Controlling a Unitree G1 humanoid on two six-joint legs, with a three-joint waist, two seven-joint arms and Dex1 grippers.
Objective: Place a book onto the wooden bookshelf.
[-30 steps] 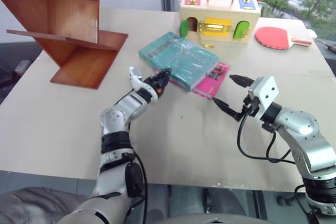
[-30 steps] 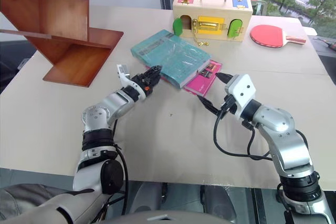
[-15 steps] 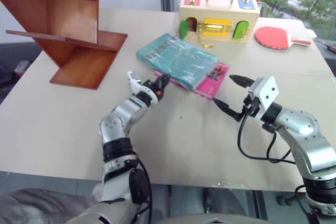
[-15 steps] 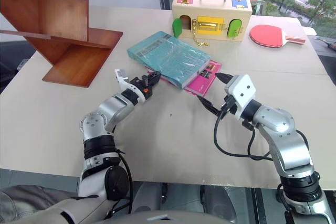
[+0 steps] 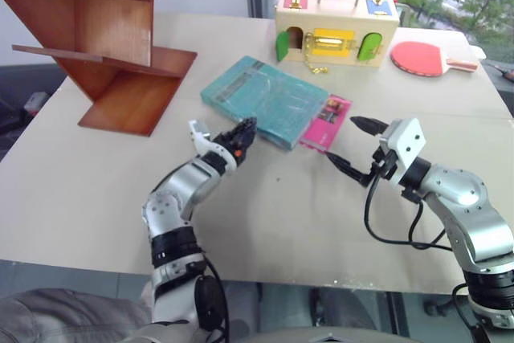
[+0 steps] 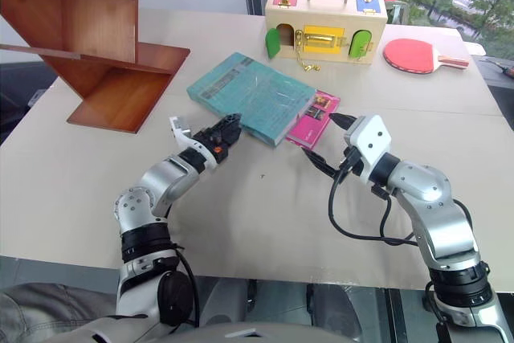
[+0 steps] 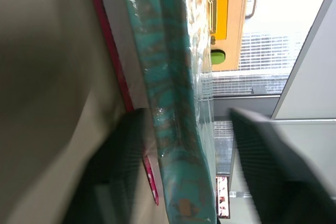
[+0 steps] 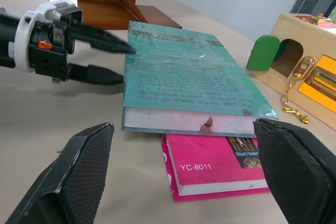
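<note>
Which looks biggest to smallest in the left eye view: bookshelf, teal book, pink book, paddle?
1. wooden bookshelf, though partly out of frame
2. teal book
3. table tennis paddle
4. pink book, mostly hidden under the teal one

Glossy film-wrapped book [image 6: 250,95] — polished wooden bookshelf [image 6: 96,54] — matt table [image 6: 265,222].
</note>
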